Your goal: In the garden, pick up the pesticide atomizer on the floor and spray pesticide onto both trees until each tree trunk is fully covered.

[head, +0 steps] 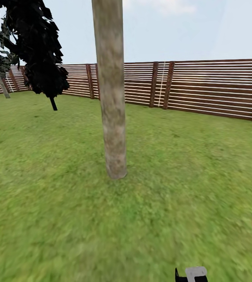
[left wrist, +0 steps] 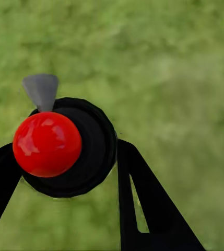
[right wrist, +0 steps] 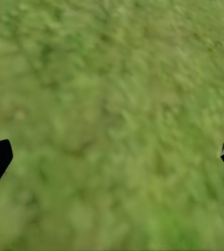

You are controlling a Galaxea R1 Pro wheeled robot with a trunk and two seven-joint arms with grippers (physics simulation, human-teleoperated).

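The pesticide atomizer sat clamped between the left gripper's black fingers, red knob toward the camera, carried over the grass ready for spraying. Ahead, a thick mottled tree trunk stood near, presumably the target. The right gripper hung spread wide, empty.

The head camera is facing the tree trunk nearby; both wrist cameras are looking down closely at the grass around it.
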